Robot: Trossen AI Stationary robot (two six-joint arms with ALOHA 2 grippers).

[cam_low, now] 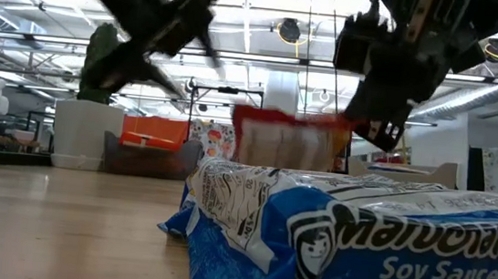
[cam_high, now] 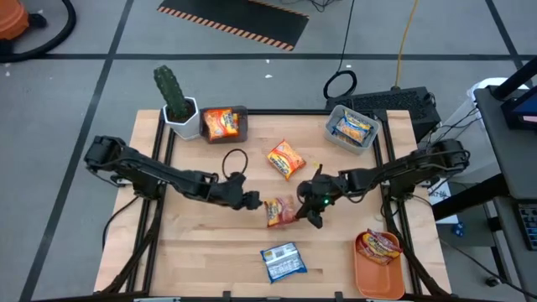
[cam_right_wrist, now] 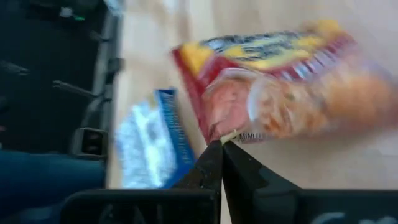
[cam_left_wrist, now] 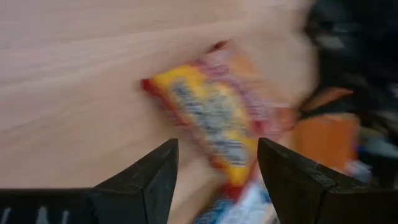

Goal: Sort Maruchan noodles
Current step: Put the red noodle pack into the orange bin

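Observation:
A red-and-orange Maruchan noodle packet point(cam_high: 279, 210) is at the table's middle, and my right gripper point(cam_high: 309, 215) is shut on its right end. In the low view the packet point(cam_low: 290, 139) shows its back, raised behind a blue packet. My left gripper point(cam_high: 254, 201) stands open just left of the packet; in its wrist view the packet point(cam_left_wrist: 211, 115) lies beyond the open fingers point(cam_left_wrist: 217, 146), apart from them. An orange packet point(cam_high: 285, 159) lies flat farther back. A blue Soy Sauce packet point(cam_high: 283, 262) lies flat near the front edge. My right gripper point(cam_right_wrist: 222, 144) pinches a corner of the packet's sealed end point(cam_right_wrist: 227, 132) between its two fingertips. The fingers come slanting down from the table's right. The packet juts out past the fingertips toward the left gripper, its face tilted up; the blue packet hides its lower edge in the low view.
A grey bin point(cam_high: 239, 113) at the back left holds an orange packet. A clear bin point(cam_high: 331, 132) at the back right holds blue ones, and an orange tray point(cam_high: 377, 281) at the front right holds a red one. A potted cactus point(cam_high: 176, 101) and a black cable loop point(cam_high: 235, 159) are at the back left.

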